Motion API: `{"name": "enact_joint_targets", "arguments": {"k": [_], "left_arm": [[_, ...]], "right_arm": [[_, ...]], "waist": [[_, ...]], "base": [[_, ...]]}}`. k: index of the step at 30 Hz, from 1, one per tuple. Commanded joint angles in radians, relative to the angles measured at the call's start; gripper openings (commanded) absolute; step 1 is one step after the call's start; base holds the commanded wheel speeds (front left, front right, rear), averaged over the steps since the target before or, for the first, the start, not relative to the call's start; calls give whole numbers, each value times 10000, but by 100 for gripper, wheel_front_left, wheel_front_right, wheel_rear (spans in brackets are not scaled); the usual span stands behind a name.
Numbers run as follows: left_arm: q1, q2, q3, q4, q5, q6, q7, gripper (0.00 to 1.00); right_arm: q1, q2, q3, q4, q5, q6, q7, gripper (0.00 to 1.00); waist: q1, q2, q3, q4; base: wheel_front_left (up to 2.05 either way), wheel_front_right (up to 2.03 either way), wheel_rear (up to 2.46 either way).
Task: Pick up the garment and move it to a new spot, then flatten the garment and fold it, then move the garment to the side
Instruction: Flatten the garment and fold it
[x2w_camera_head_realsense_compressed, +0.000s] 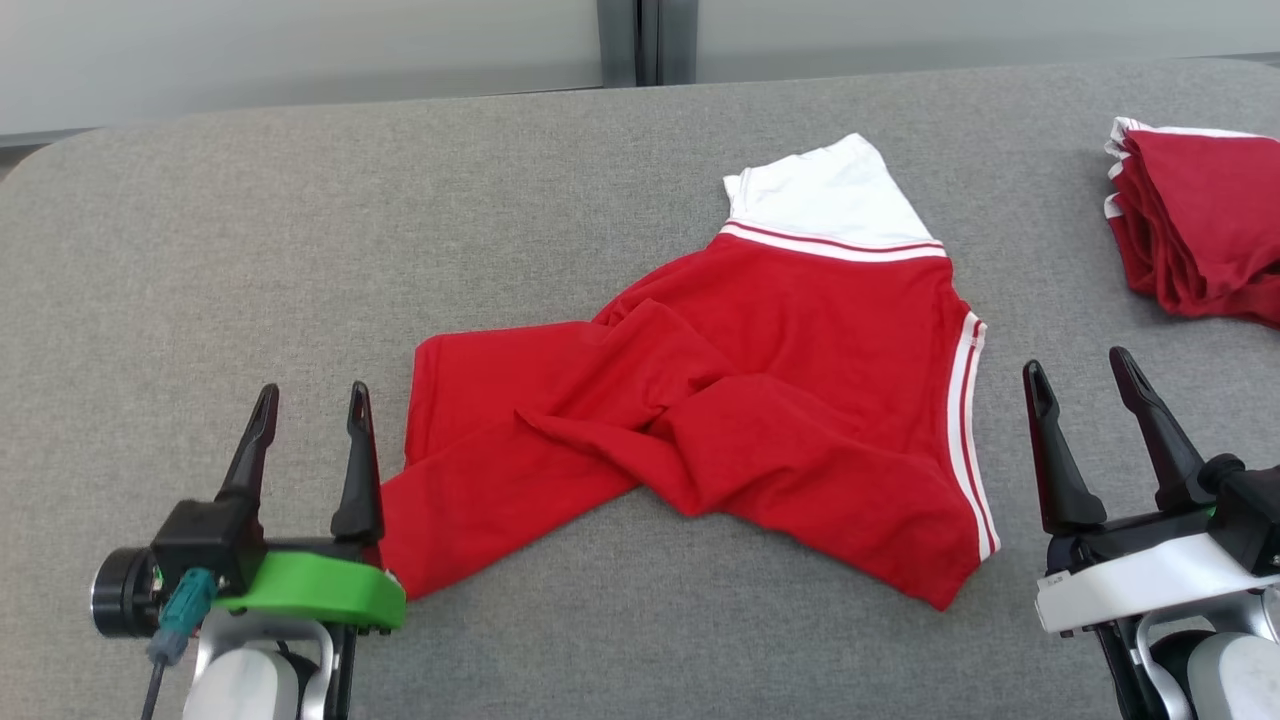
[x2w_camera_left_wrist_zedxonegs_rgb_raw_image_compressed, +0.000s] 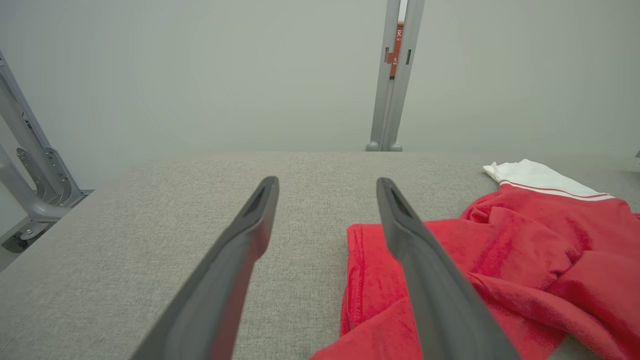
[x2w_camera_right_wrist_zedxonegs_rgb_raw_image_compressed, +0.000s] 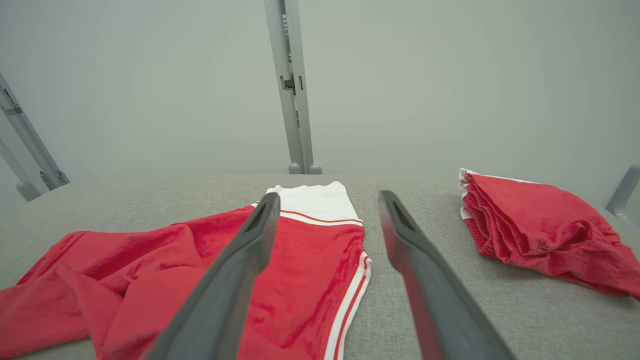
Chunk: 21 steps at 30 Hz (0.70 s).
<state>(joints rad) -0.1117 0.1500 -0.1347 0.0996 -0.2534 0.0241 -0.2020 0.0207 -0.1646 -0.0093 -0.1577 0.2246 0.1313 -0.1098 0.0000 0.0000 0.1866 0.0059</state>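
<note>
Right now we see the garment (x2w_camera_head_realsense_compressed: 760, 400), red with a white waistband (x2w_camera_head_realsense_compressed: 830, 195) and white stripes (x2w_camera_head_realsense_compressed: 970, 430) down one side, lying rumpled near the middle of the grey desk (x2w_camera_head_realsense_compressed: 250, 250). Its waistband points toward the far edge, and a long red part stretches toward our left, folded over itself in thick creases.

Our left tool (x2w_camera_head_realsense_compressed: 312, 390) sits at the near left with its two fingers spread apart and nothing between them. In the left wrist view its inner finger (x2w_camera_left_wrist_zedxonegs_rgb_raw_image_compressed: 430, 280) crosses the garment's left hem, though we cannot tell whether it touches the cloth.

Our right tool (x2w_camera_head_realsense_compressed: 1077, 360) sits at the near right, just beside the striped side of the garment and apart from it, fingers likewise spread and holding nothing.

At the far right of the desk a stack of red clothes (x2w_camera_head_realsense_compressed: 1200, 220) lies well apart from the garment, with white trim showing at its edge.
</note>
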Motion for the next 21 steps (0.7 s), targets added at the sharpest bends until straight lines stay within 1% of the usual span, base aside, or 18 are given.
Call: {"name": "enact_joint_targets", "arguments": {"k": [1, 4, 6, 11, 13, 17, 18, 19, 20, 21], "left_arm": [[-419, 98, -83, 4, -29, -104, 106, 100], [-1052, 47, -328, 242, -176, -368, 721, 100], [-1591, 19, -478, 658, -316, -554, 1369, 100], [-2751, -77, -611, 2331, -883, -881, 2885, 100], [-3128, -17, -541, 3038, -1072, -970, 3235, 100], [-3607, 70, -371, 4212, -1471, -1064, 3559, 100], [-3679, 80, -353, 4420, -1534, -1099, 3586, 92], [-3774, 68, -327, 4607, -1640, -1145, 3589, 31], [-3845, 44, -307, 4753, -1747, -1206, 3578, 0], [-3897, 60, -299, 4854, -1794, -1234, 3527, 0]], "right_arm": [[-33, 11, -19, -63, -33, -13, -25, 100], [-173, -43, 34, -89, -30, -13, -26, 100], [-298, -79, 117, -91, -12, -13, -52, 100], [-566, -123, 366, 100, 98, -13, -163, 100], [-684, -106, 419, 200, 143, -14, -226, 100], [-772, -68, 425, 395, 186, -14, -361, 100], [-801, -57, 432, 427, 199, -14, -382, 100], [-833, -55, 439, 462, 199, -14, -424, 100], [-857, -42, 439, 486, 204, -13, -440, 100], [-864, -33, 441, 511, 209, -13, -453, 100]], "waist": [[0, 0, 98, 19], [0, 0, 307, 13], [0, 0, 469, -47], [0, 0, 829, -372], [0, 0, 953, -526], [0, 0, 1083, -741], [0, 0, 1097, -776], [0, 0, 1108, -808], [0, 0, 1111, -830], [0, 0, 1109, -850]], "base": [[0, 0, 0], [0, 0, 0], [0, 0, 0], [0, 0, 0], [0, 0, 0], [0, 0, 0], [0, 0, 0], [0, 0, 0], [0, 0, 0], [0, 0, 0]]}}
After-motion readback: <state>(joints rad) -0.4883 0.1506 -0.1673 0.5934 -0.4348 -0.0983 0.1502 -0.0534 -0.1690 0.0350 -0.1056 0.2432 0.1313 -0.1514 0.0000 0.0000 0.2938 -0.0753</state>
